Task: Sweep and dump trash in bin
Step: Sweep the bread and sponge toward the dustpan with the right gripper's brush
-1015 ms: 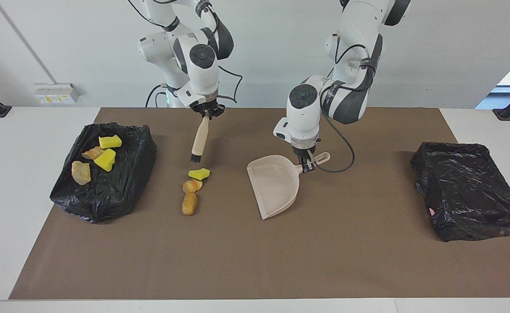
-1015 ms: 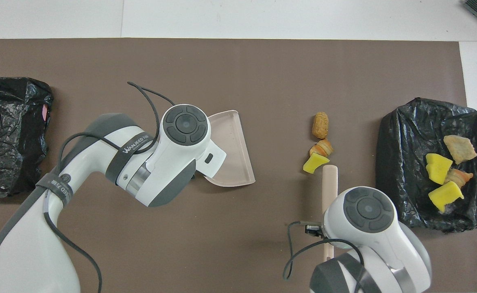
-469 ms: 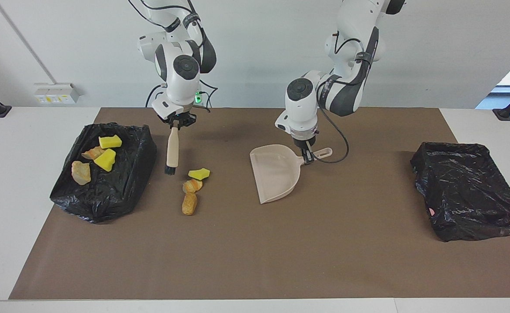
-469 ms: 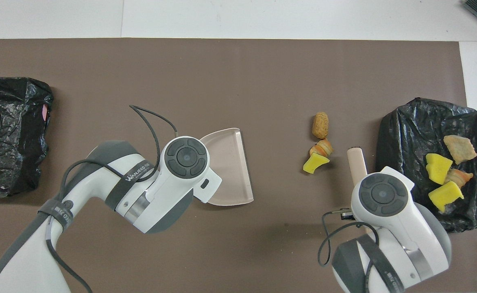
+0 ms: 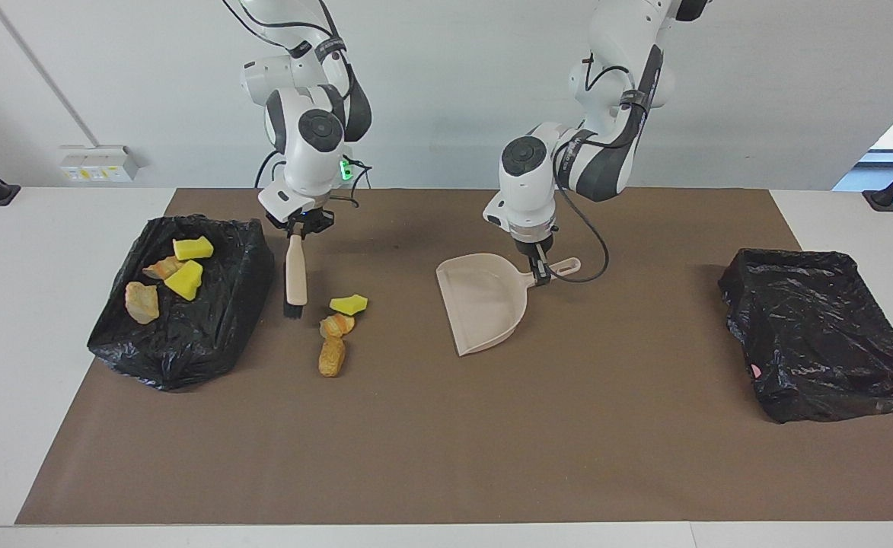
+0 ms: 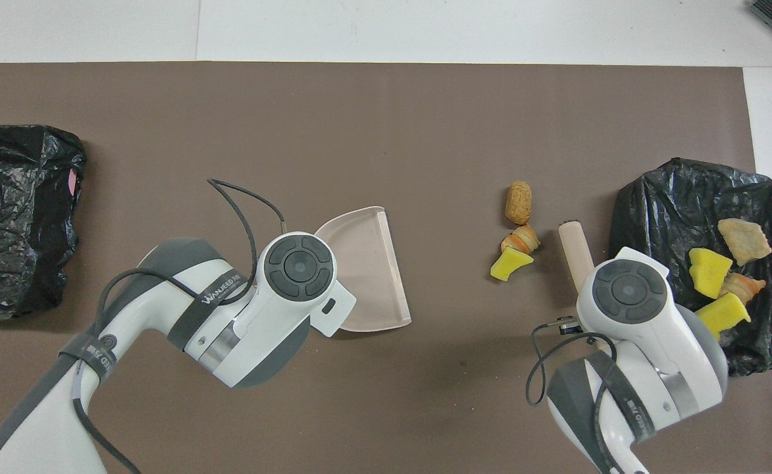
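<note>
Three pieces of trash lie in a row on the brown mat: a yellow sponge chunk (image 5: 348,304) (image 6: 509,264), a croissant lump (image 5: 336,325) (image 6: 522,238) and a brown pastry (image 5: 331,356) (image 6: 518,202). My right gripper (image 5: 299,226) is shut on the handle of a beige brush (image 5: 294,278) (image 6: 573,247). The brush hangs bristles down between these pieces and the black bin (image 5: 180,335). My left gripper (image 5: 541,274) is part open at the handle of the beige dustpan (image 5: 484,301) (image 6: 366,270), which is beside the pieces toward the left arm's end, apart from them.
Several more trash pieces (image 5: 184,279) (image 6: 710,271) lie on the black bag-lined bin (image 6: 662,217) at the right arm's end. A second black bin (image 5: 819,335) (image 6: 10,217) with no pieces showing in it stands at the left arm's end.
My right gripper has carried the brush from over the yellow chunk toward the right arm's end, beside the bin. My left gripper has drawn the dustpan a little toward the robots.
</note>
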Available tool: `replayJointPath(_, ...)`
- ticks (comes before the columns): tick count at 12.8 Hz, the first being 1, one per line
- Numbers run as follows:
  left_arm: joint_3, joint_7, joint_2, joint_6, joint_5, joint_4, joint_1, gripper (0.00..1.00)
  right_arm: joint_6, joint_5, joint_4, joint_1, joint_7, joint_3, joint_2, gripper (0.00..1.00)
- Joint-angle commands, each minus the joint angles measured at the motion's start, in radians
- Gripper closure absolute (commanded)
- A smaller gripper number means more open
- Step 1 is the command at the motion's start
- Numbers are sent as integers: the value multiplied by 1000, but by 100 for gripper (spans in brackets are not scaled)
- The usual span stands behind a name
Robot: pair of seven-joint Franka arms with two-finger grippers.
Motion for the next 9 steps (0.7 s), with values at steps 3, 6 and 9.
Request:
replayJointPath(3,6,-12,-36,64,10,-64,5,52,10,125,34,29,-42,14,42,100)
replayJointPath(6,6,-63,-36,68,10,-71,5,61,9,228,54,68,-72,14,50,100)
replayJointPath(9,7,-61,-36,52,10,-71,6,93,7,329,75,104,-73,14,60,100)
